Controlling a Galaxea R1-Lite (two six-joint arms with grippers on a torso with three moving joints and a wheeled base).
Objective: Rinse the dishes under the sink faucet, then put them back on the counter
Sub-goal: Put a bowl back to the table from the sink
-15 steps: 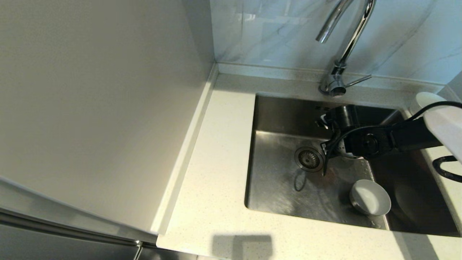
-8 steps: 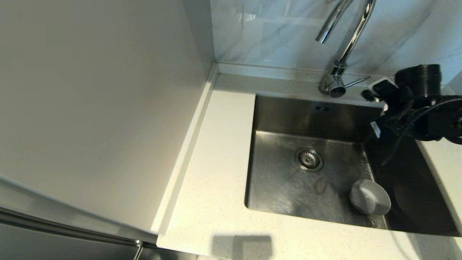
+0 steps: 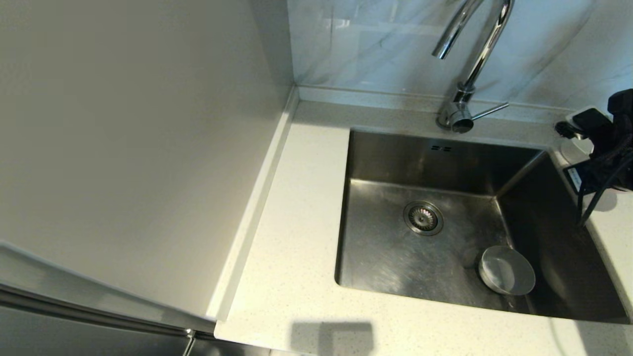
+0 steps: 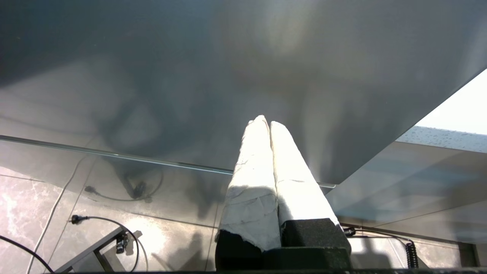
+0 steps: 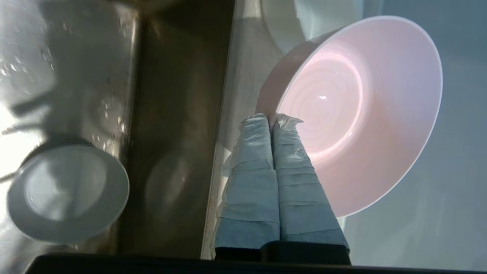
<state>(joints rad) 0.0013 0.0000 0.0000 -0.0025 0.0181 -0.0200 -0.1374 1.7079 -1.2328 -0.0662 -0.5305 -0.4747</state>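
My right gripper (image 5: 271, 118) is shut on the rim of the pale pink bowl (image 5: 361, 114), which is tipped with its inside facing the wrist camera. It hangs beside the sink's (image 3: 390, 163) right edge, over the counter (image 3: 296, 222). In the head view the black right wrist (image 3: 601, 143) shows at the right edge, and the pink bowl is mostly hidden. A white bowl (image 5: 289, 23) stands on the counter just beyond the pink one. The pale grey-white bowl (image 3: 506, 270) sits upright in the sink's front right corner. The faucet (image 3: 474, 54) curves over the basin. My left gripper (image 4: 266, 122) is shut and empty, parked low beside a cabinet.
The drain strainer (image 3: 423, 217) lies mid-basin with wet streaks around it. A tall pale panel (image 3: 138, 148) walls the counter's left side, and glossy tile (image 3: 376, 44) rises behind the faucet. Cables (image 4: 102, 224) lie on the floor below the left arm.
My right arm has lifted out of the sink and swung right to the counter beside the basin. The grey-white bowl in the sink stayed put.
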